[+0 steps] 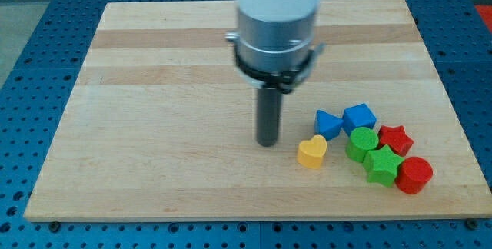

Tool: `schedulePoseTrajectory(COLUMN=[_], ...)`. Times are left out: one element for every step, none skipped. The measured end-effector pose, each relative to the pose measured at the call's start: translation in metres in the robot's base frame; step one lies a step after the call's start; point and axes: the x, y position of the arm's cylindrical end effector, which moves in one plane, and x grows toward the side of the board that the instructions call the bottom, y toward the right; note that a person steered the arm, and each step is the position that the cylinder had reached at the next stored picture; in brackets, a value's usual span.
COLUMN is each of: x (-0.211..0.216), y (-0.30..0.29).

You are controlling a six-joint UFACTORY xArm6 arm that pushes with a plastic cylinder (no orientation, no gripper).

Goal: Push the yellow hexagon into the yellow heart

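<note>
Pale wooden table (154, 87) lies on a blue perforated base (31, 34). I stand upright over its middle, my tip (268, 143) resting just left of the yellow heart (312, 152), apart from it. I carry no gripper, only the rod. Right of the heart cluster a blue triangle-like block (329, 123), blue cube (359, 117), green cylinder (362, 141), green star (382, 164), red star (396, 138) and red cylinder (415, 175). No yellow hexagon shows.

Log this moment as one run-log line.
tip left of yellow heart, apart | yellow hexagon not visible | other blocks clustered right | board
</note>
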Motion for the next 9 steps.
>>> schedulePoseTrajectory(x=[-0.027, -0.048, -0.079, -0.125, -0.187, -0.22, -0.181, -0.115, -0.087], y=[-0.008, 0.019, 0.069, 0.119, 0.149, 0.126, 0.064, 0.014, 0.005])
